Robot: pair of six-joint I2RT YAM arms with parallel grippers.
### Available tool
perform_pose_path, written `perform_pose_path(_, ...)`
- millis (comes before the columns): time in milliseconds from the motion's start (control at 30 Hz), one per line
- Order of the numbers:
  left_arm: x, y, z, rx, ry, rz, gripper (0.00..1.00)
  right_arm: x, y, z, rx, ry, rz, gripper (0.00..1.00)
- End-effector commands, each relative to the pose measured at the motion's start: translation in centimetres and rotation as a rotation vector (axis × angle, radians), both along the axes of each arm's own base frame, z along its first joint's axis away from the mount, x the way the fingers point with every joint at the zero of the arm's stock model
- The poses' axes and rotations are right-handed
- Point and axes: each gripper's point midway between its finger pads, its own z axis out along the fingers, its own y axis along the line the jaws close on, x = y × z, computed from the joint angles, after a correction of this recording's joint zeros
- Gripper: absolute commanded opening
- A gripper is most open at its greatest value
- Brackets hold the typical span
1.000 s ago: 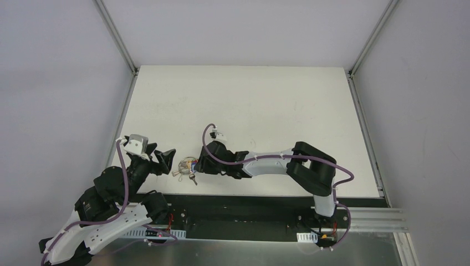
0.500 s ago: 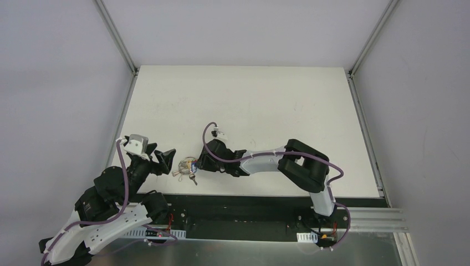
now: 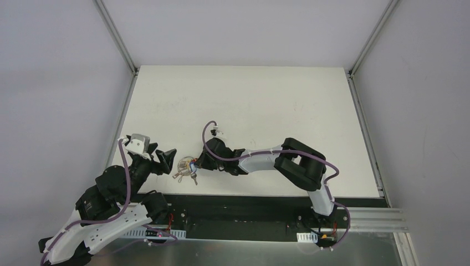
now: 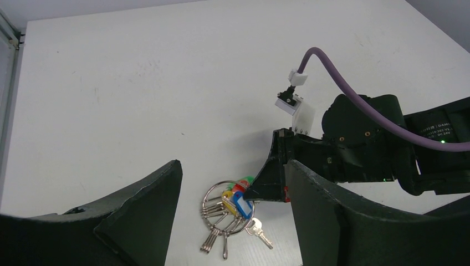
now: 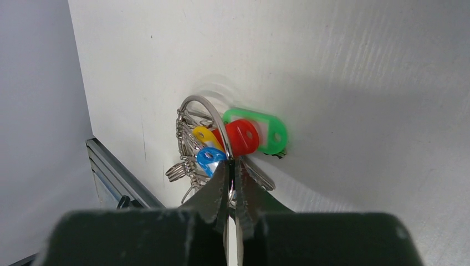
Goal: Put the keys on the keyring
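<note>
The metal keyring [image 3: 184, 167] lies near the table's front edge with several keys on it, with red, yellow and blue heads among them. A green head [image 5: 272, 131] sits at the ring [image 5: 216, 111] beside the red one; whether it is threaded on I cannot tell. It also shows in the left wrist view [image 4: 245, 179]. No black-headed key shows clearly. My right gripper [image 5: 231, 164] is shut on the ring's wire, its tip at the ring [image 4: 260, 191]. My left gripper [image 4: 233, 166] is open and empty, a little left of the ring [image 4: 227, 182].
A plain silver key [image 4: 258, 232] lies on the table just outside the ring's lower right. The table's front edge and a metal rail [image 5: 119, 177] run close by the ring. White table [image 3: 266, 105] extends behind both arms.
My right gripper has just closed on the ring, and the right arm's elbow has swung slightly left. The left arm has barely moved.
</note>
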Motion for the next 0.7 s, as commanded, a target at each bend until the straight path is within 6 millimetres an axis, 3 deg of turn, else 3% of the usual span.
perform_pose_path(0, 0.4, -0.1, 0.4, 0.005, -0.016, 0.011, 0.68, 0.6, 0.7, 3.3, 0.076, -0.058, 0.005, 0.0)
perform_pose_path(167, 0.3, 0.0, 0.5, 0.001, -0.019, 0.012, 0.68, 1.1, -1.5, 6.4, 0.034, -0.157, -0.001, 0.0)
perform_pose_path(300, 0.2, 0.3, 0.7, -0.017, -0.028, 0.017, 0.68, 1.3, -2.8, 10.2, 0.037, -0.237, 0.009, 0.0)
perform_pose_path(533, 0.0, 0.7, 1.0, -0.035, -0.04, 0.029, 0.68, 0.8, -3.2, 16.3, 0.078, -0.323, 0.065, 0.0)
perform_pose_path(667, 0.0, 1.5, 1.2, -0.055, -0.053, 0.058, 0.68, 0.4, -2.9, 18.0, 0.079, -0.347, 0.1, 0.0)
